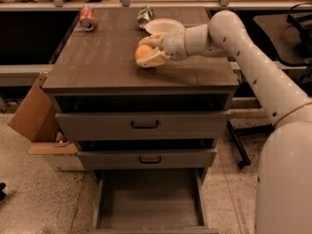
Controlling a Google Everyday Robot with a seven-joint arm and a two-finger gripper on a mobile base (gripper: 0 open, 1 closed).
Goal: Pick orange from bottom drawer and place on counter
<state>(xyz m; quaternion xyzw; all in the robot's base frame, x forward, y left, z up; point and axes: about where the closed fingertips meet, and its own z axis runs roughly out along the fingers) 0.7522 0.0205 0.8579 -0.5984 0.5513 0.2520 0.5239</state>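
Observation:
The orange (143,52) is a small round fruit between the two pale fingers of my gripper (148,51), which is opening. The gripper reaches in from the right and sits low over the middle of the counter (97,62), the orange at or just above the surface. The bottom drawer (148,204) is pulled open below, and its bare floor holds nothing.
A crushed red soda can (87,18) lies at the counter's back left. A green can (144,15) and a white bowl (163,25) sit at the back, just behind the gripper. A cardboard box (31,112) leans against the cabinet's left side. The two upper drawers stand slightly ajar.

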